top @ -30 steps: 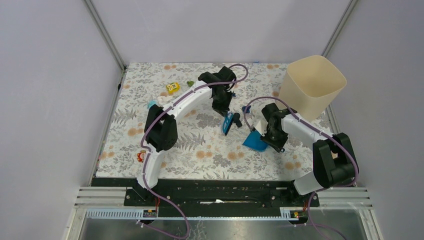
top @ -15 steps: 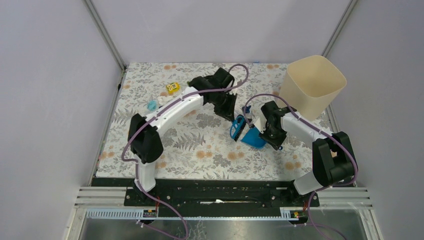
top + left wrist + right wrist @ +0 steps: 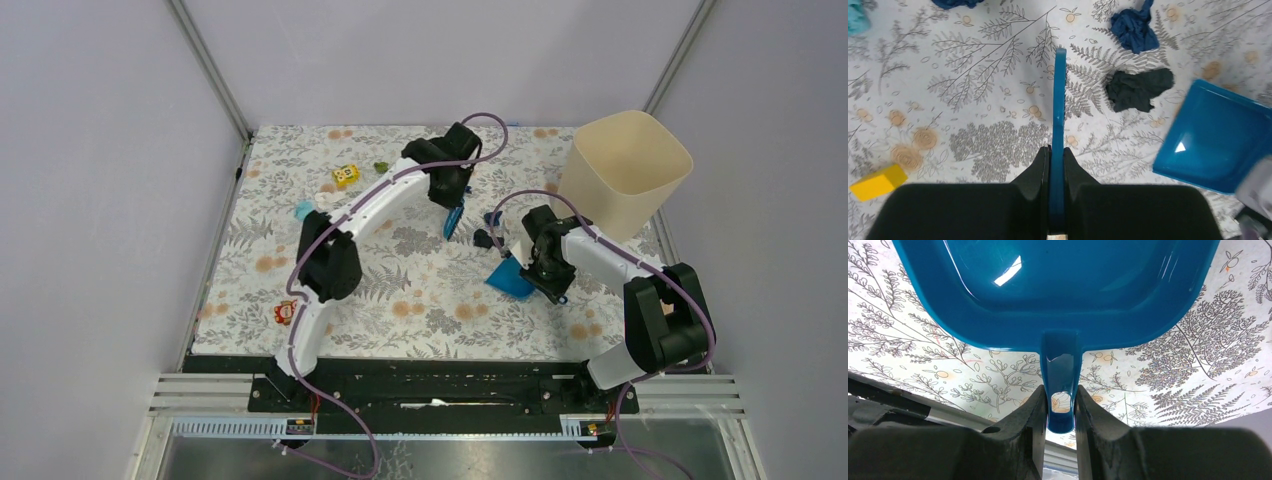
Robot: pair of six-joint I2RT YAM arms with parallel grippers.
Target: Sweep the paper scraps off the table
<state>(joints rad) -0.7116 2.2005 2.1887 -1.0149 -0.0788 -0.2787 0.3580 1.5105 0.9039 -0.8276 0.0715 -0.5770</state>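
Brush (image 3: 1058,100) lengthwise from left gripper (image 3: 1057,152), scrap (image 3: 1139,90) between it and dustpan (image 3: 1215,135)

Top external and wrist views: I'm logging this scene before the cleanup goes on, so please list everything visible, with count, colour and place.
paper scraps: at least five; navy, black, light blue, green; scattered over the table's middle and far part, a black and a navy one near the dustpan.
dustpan: one; blue; right of centre, gripped by its handle.
brush: one; blue; near the middle, beside the black scrap.
yellow cube: one; yellow; far left.
toy: one; red; near left edge.
bin: one; cream; far right corner.
table: one; white cloth with grey ferns.
left gripper: black; shut on the brush.
right gripper: black; shut on the dustpan handle.
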